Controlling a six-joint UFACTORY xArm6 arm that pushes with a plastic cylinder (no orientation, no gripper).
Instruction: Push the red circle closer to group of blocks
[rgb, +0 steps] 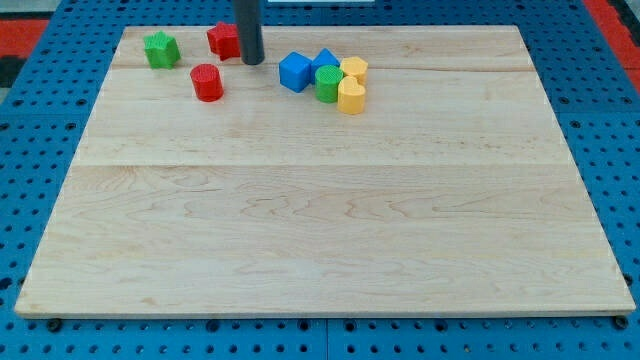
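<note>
Near the wooden board's (320, 230) top edge, my tip (252, 62), holding nothing, stands at two o'clock of the red circle (207, 82), touching the red block (224, 40), with the blue-green-yellow group of blocks (325, 78) at three o'clock.

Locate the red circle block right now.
The red circle block sits near the view's top left on the wooden board, below and between the green star-like block and another red block, left of my tip.
</note>
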